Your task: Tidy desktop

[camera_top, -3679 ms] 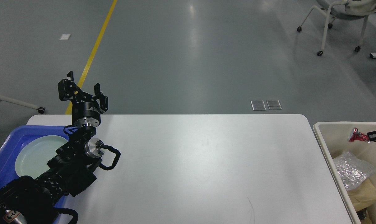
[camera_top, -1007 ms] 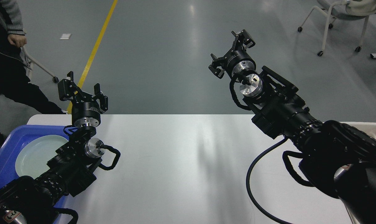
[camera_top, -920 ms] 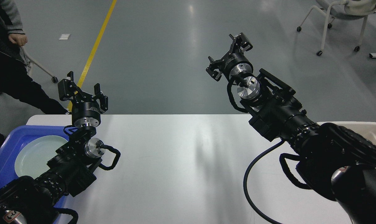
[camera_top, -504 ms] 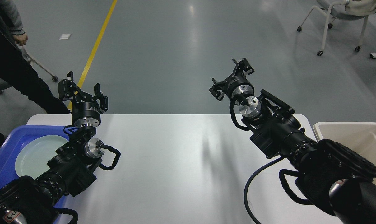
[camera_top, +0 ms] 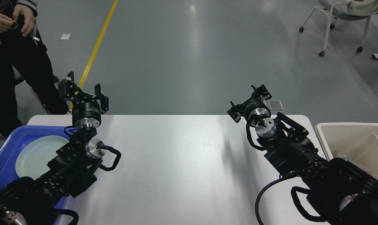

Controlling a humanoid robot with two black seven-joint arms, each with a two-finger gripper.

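Note:
The desktop (camera_top: 182, 162) is a wide white tabletop with rounded corners, and nothing lies on the bare part between my arms. My left gripper (camera_top: 83, 89) stands open above the table's far left corner, its fingers spread and empty. Near the far right edge my right gripper (camera_top: 249, 100) is held over the table, fingers apart and empty.
A blue tray (camera_top: 7, 156) at the left edge holds a pale green plate (camera_top: 35, 156). A beige bin (camera_top: 360, 143) sits off the right edge with crumpled clear plastic in it. A person in dark clothes (camera_top: 17, 56) stands at the far left. An office chair (camera_top: 345, 18) is far right.
My right arm came in from the bin side, rose high, then dropped and pulled back toward the table's far right edge. The person walked in at the left. My left arm stayed still.

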